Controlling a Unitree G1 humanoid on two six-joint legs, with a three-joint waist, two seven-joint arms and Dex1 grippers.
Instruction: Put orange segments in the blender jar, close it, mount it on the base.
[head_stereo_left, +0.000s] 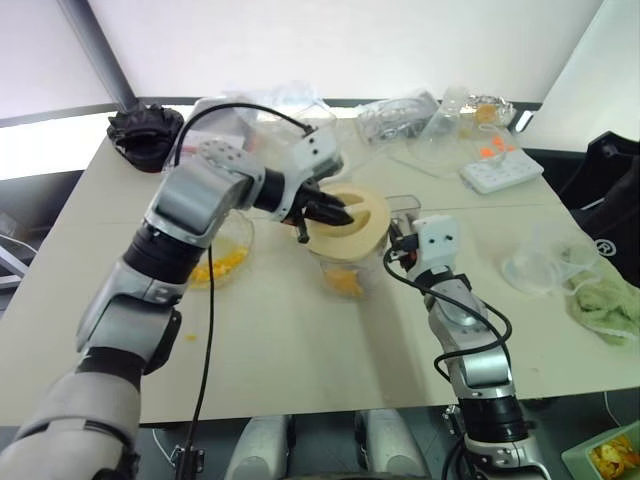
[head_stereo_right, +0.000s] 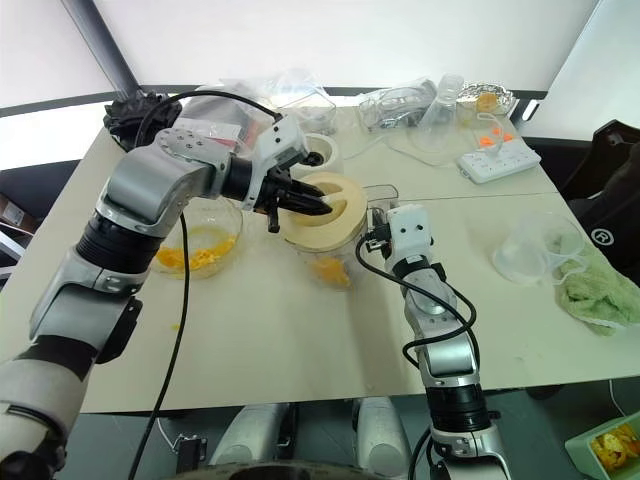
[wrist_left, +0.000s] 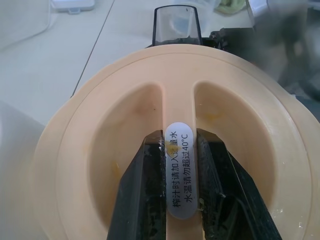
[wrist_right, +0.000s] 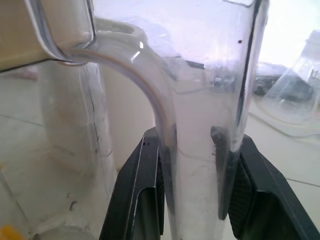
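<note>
- Right now we see the blender jar (head_stereo_right: 335, 262) held upright above the pale table (head_stereo_right: 300, 340), near its middle, with a few orange segments (head_stereo_right: 338, 274) lying at the bottom of it.
- On the jar's rim sits a round cream lid (head_stereo_right: 322, 222), a little tilted; we cannot tell whether it is fully seated.
- Our left gripper (head_stereo_right: 318, 209) reaches in from the left and is clamped on the raised bar that runs across the lid's hollow top. In the left wrist view the two black fingers (wrist_left: 135, 195) press that bar from either side, and a white sticker (wrist_left: 179, 176) with printed characters sits on the bar between them.
- Our right gripper (head_stereo_right: 381, 233) comes in from the right, roughly level, and grips the jar's clear side handle (wrist_right: 200, 150). In the right wrist view its black fingers (wrist_right: 137, 190) stand on both sides of the handle, pinching it.
- Just beside the jar, to its left, is a shallow glass bowl (head_stereo_right: 200, 245) with more orange pieces in it.
- Behind the jar and the left gripper we make out a cream-white round body with a dark socket on top (head_stereo_right: 318, 157), most likely the base; it is partly hidden, and it stands apart from the jar.
- At the far right of the table lies a white power strip (head_stereo_right: 498, 158), with clear plastic tubs and bags (head_stereo_right: 400, 105) around it.
- Nearer us on the right side lie a cloudy plastic tub (head_stereo_right: 530, 248) and a pale green cloth (head_stereo_right: 600, 292), touching each other.
- On the far left corner of the table lies a black, ridged object (head_stereo_right: 135, 110).
</note>
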